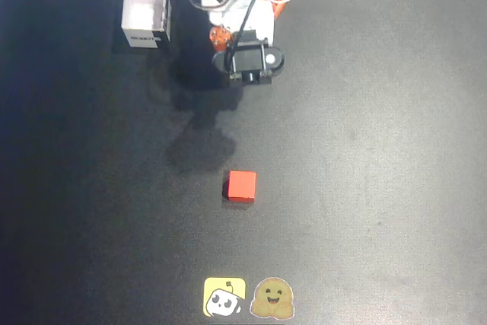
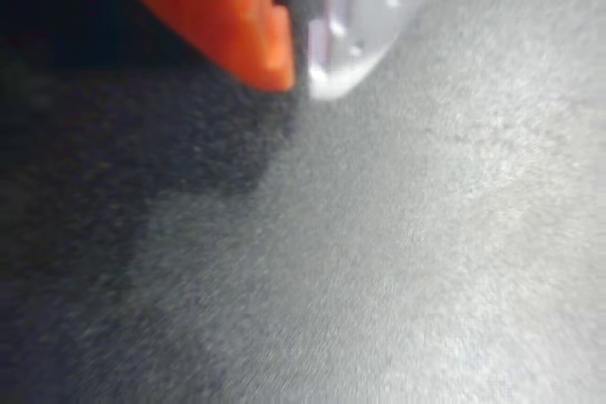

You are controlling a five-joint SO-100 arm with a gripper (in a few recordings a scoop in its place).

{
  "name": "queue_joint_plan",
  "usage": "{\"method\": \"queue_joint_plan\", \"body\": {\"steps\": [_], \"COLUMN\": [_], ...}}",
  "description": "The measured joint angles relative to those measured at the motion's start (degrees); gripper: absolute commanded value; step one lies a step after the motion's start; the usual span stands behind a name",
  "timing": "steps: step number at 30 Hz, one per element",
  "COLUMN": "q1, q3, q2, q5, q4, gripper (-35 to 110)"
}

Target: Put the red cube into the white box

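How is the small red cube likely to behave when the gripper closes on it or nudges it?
The small bright red cube lies flat on the dark matte table, so it would probably slide, not roll. Its flat parallel faces should suit a two-finger pinch. Its smooth-looking faces might slip if gripped off-centre.

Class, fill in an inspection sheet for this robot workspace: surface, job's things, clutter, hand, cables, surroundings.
Surface: dark mat, bare under the hand in the wrist view.
Job's things: red cube alone mid-mat; white box upper left, open-topped, nothing visible inside.
Clutter: two stickers at the bottom edge.
Hand: hand, fingertips together, holding nothing.
Cables: black cable along the arm.
Surroundings: nothing seen.
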Motion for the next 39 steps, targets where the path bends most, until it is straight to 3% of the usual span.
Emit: {"method": "queue_joint_plan", "body": {"steps": [22,27,39], "q1": [-1.8,-3.5,-6.0], "q3": [-53.9,-59.0,-60.7], "q2": [-75.5,-82.3,-86.4], "q5": [-1.2,0.2,2.2], "q4": [-7.6,-8.6,-9.6], "gripper": [0,17,27]}}
